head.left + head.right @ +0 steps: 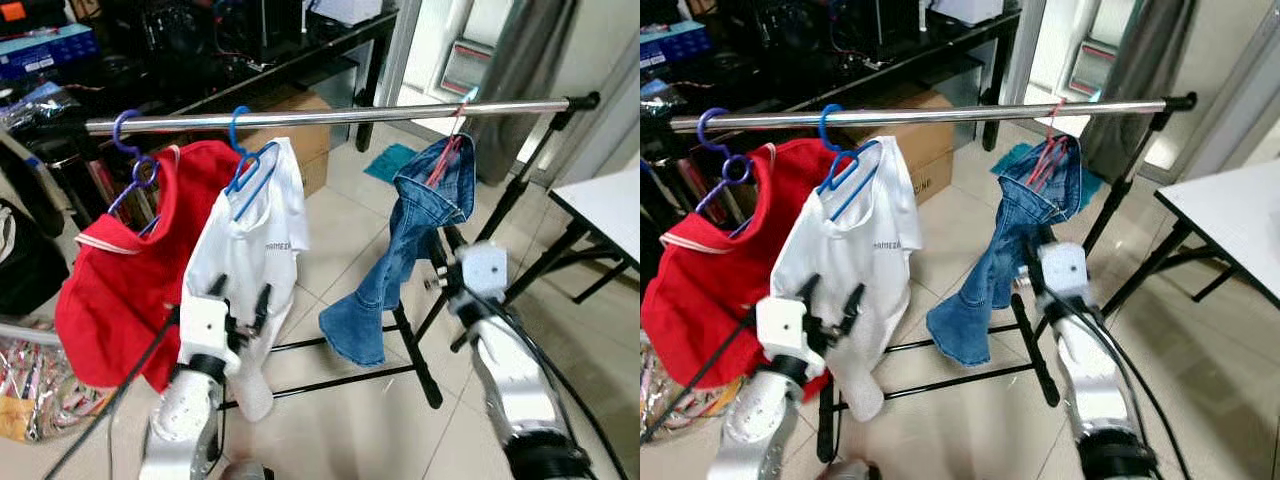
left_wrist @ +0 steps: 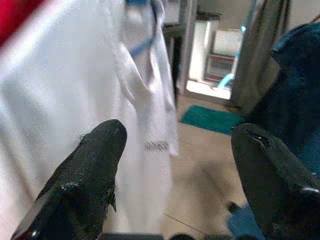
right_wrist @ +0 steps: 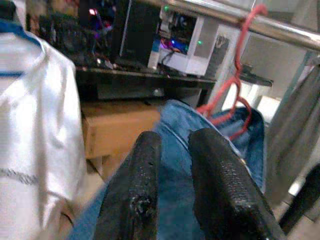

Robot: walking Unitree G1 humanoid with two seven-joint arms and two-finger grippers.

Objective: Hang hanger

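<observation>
A silver rail (image 1: pixel 330 116) carries three hangers. A purple hanger (image 1: pixel 135 165) holds a red shirt (image 1: pixel 130 280), a blue hanger (image 1: pixel 245 165) holds a white shirt (image 1: pixel 250 250), and a red hanger (image 1: pixel 447 150) holds blue jeans (image 1: pixel 420 230) near the rail's right end. My left gripper (image 1: pixel 240 298) is open, just in front of the white shirt's lower part, with nothing between its fingers (image 2: pixel 95 170). Below the rail, my right gripper (image 1: pixel 438 265) sits right beside the jeans. Its fingers (image 3: pixel 220 185) are nearly together and hold nothing.
The rack's black legs (image 1: pixel 420 360) cross the tiled floor under the clothes. A white table (image 1: pixel 610 210) stands at the right. Behind the rail are a cardboard box (image 1: pixel 300 140) and a black desk with electronics (image 1: pixel 250 40). A teal mat (image 1: pixel 395 160) lies beyond.
</observation>
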